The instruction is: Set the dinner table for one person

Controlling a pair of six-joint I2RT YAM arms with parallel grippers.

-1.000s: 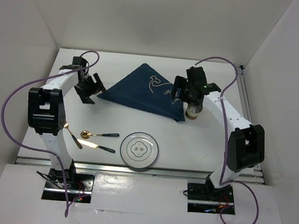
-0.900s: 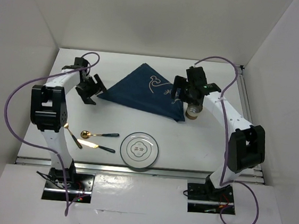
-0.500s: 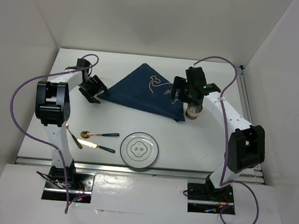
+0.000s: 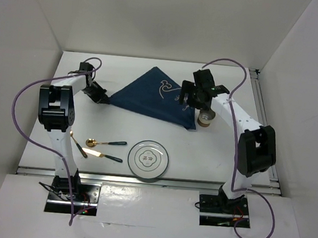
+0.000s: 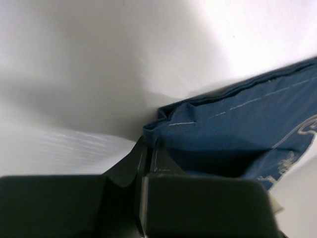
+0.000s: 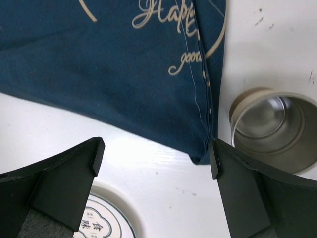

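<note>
Left wrist view showed the left gripper with its fingers nearly together, pinching the bunched corner of the navy blue cloth mat. The mat spread ahead and to the right of the fingertips over the white dinner table. Right wrist view showed the right gripper spread wide and holding nothing, the mat's corner between its fingers, a metal cup just ahead of one finger, a patterned plate beside the other, and the dinner table beneath them.
</note>
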